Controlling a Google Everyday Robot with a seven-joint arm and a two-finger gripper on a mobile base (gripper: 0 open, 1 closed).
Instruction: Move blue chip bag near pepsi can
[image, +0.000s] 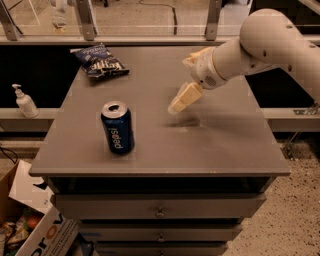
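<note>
Status: gripper (183, 95) hangs over the middle of the table (230, 145), right of centre, tilted down and to the left, its tip just above the surface. We can't tell whether it's open or closed from this angle; we see nothing in it. The arm (265, 45) reaches in from the right edge.

Blue chip bag (100, 61) lies flat at the back left corner of the table, well apart from the gripper. Pepsi can (118, 128) stands upright near the front left, opened top, lettering facing us. Bag and can are well apart.

Off the table: white pump bottle (23, 101) on the ledge to the left, cardboard box (35, 225) on the floor, probably with clutter inside.
</note>
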